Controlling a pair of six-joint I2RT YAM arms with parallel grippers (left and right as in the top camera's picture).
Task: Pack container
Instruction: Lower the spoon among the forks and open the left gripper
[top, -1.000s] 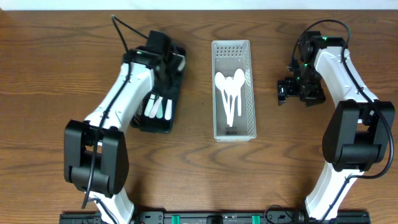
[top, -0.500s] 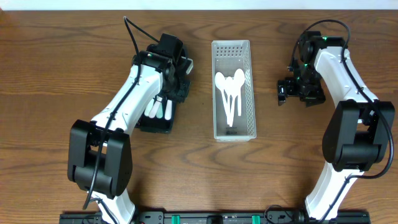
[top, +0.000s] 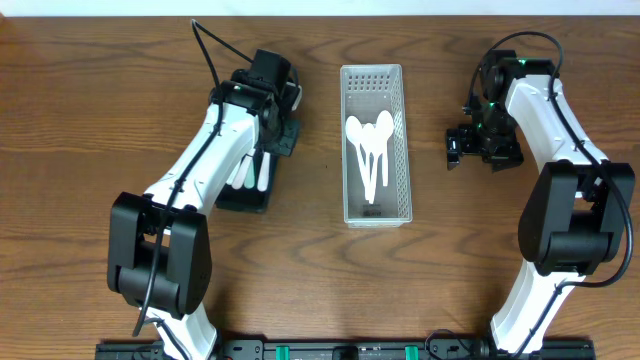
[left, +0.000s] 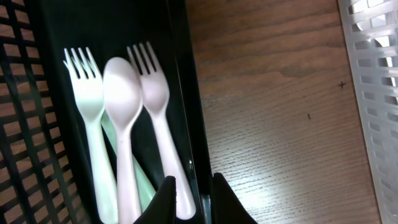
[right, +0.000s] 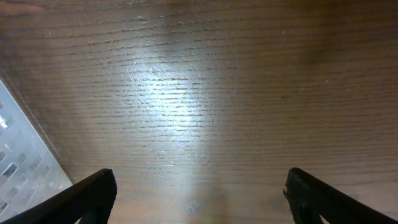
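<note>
Lying lengthwise in container, spoons, bowls far-end

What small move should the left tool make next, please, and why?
Probably release the wall of the black tray and shift over the spoon. The left tool pinches that wall, the spoon lies between two forks just beside it, and the clear container holds only spoons.
</note>
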